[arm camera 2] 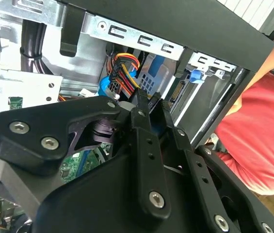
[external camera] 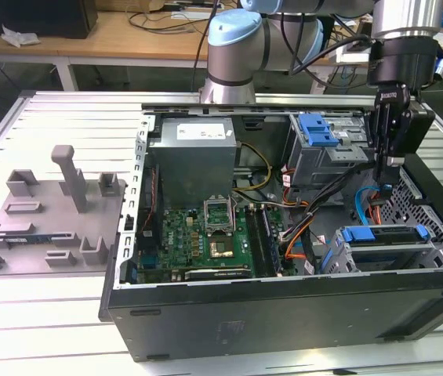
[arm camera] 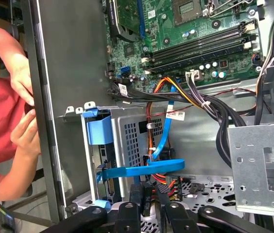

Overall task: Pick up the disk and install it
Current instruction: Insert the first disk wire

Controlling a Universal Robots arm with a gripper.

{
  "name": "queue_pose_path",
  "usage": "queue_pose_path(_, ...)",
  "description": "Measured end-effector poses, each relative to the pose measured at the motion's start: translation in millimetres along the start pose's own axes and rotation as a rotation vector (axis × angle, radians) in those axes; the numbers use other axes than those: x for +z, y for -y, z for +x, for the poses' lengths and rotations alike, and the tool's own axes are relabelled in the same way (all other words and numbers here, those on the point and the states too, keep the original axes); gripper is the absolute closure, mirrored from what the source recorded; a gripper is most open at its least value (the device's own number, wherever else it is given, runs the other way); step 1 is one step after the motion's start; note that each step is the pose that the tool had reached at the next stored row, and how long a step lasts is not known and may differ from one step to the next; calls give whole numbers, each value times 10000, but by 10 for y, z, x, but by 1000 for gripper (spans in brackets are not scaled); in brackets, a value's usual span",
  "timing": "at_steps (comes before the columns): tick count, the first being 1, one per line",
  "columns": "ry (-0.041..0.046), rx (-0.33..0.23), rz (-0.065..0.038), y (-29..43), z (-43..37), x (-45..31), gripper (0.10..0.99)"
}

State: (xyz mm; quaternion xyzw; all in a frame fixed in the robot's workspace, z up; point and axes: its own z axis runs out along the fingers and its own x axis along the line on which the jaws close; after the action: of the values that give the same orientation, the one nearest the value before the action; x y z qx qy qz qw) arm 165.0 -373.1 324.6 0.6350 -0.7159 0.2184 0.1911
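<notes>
Black fingers (arm camera 2: 144, 141), narrowly parted and grasping nothing, hang near the bayed disk (external camera: 383, 234).

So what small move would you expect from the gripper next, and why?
Probably a short move down toward the cables, though that is only a judgement. The disk already lies in the drive cage at the exterior view's right, with its blue bracket around it. The gripper hangs just beyond it, close above the blue cable and the orange wires. Moving down would bring the fingers closer to them.
</notes>
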Motion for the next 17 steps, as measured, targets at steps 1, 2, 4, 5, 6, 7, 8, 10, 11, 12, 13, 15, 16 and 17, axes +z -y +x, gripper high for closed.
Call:
queue_pose_path(1, -25, 0, 3, 0, 1, 0, 824)
queue_pose_path(2, -43, 0, 5, 0, 0, 0, 824)
queue_pose_path(4, -104, -1, 13, 0, 0, 0, 824)
queue_pose_path(5, -122, -1, 15, 0, 0, 0, 843)
queue_pose_path(6, -145, -2, 18, 0, 0, 0, 906)
queue_pose_path(7, -163, -1, 21, 0, 0, 0, 918)
queue_pose_path(8, -181, -1, 23, 0, 0, 0, 918)
queue_pose_path(10, -215, -1, 27, 0, 0, 0, 918)
queue_pose_path(11, -224, -2, 28, 0, 0, 0, 918)
queue_pose_path(12, -224, -2, 28, 0, 0, 0, 918)
queue_pose_path(13, -224, -2, 27, 0, 0, 0, 918)
queue_pose_path(15, -144, -3, 18, 3, 18, 14, 918)
queue_pose_path(16, -77, -2, 10, 5, 41, 28, 918)
queue_pose_path(17, -21, -1, 3, 8, 63, 43, 918)
